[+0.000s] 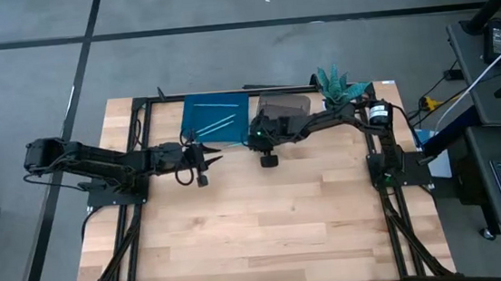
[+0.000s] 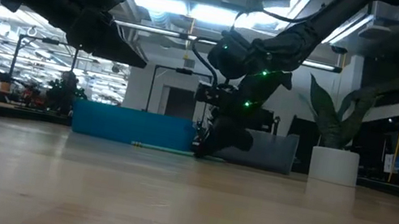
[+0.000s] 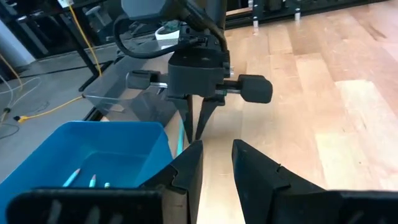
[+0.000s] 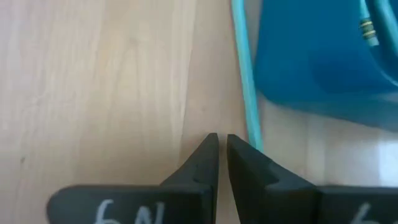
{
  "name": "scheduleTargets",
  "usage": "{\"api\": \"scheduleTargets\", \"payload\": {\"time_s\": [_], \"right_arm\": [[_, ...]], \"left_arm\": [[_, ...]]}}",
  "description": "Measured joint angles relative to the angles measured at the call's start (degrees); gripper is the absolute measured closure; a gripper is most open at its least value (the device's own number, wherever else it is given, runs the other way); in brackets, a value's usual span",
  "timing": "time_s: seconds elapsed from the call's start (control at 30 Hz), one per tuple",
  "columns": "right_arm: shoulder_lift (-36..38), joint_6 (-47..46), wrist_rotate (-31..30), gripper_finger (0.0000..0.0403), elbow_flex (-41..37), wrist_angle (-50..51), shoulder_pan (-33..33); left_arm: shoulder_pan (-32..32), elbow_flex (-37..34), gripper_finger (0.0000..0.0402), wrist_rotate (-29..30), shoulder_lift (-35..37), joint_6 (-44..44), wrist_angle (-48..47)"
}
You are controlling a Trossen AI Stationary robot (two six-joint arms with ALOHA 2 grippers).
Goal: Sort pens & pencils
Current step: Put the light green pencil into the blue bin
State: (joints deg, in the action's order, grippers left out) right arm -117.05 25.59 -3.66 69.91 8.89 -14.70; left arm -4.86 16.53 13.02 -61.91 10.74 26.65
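Observation:
One light-blue pencil (image 4: 242, 68) lies flat on the wood, alongside the outer wall of the blue tray (image 4: 323, 56). My right gripper (image 4: 222, 138) slants down beside it, shut, with its tips at the table. More pencils (image 3: 78, 177) lie inside the blue tray (image 1: 217, 116). My left gripper (image 3: 216, 152) hovers open just left of the right gripper (image 3: 196, 127), near the tray's front corner, and touches nothing. No black pens show. My right gripper comes from above with its shut tips beside the loose pencil, not around it. The pencil's near part (image 4: 252, 134) runs past the outer side of one finger (image 4: 249, 158) and is hidden behind it. Whether the finger touches it I cannot tell.
A clear grey tray (image 1: 284, 106) stands right of the blue tray at the table's far edge, and a potted plant (image 1: 337, 86) stands right of that. Bare wood (image 1: 267, 221) spreads toward the near edge. Dark frame rails (image 1: 138, 150) run along both sides.

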Motion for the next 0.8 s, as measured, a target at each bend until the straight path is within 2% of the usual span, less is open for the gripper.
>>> {"api": "scheduleTargets", "payload": {"time_s": [0.1, 0.23, 0.37, 0.57, 0.8], "right_arm": [[-0.03, 0.09, -3.99, 0.0366, -0.01, -1.31, 0.67], [-0.04, 0.54, -4.76, 0.0366, -0.04, -4.06, 1.25], [-0.07, 1.89, -10.19, 0.0366, -0.07, -5.11, 1.3], [-0.89, 3.29, -10.24, 0.0366, -0.04, -7.56, 0.43], [-5.27, 3.82, -11.32, 0.0366, 0.26, -8.24, 0.35]], "left_arm": [[0.0, 0.0, 0.0319, -0.53, 0.0, 0.0, 0.16], [0.0, 0.02, 0.0319, -0.54, 0.0, 0.0, 0.17], [0.0, 0.02, 0.0319, -0.55, 0.0, 0.33, 0.17], [0.0, 0.02, 0.0319, -0.55, 0.0, 0.31, 0.12], [0.0, 0.02, 0.0319, -0.55, 0.0, 0.35, -0.04]]}}
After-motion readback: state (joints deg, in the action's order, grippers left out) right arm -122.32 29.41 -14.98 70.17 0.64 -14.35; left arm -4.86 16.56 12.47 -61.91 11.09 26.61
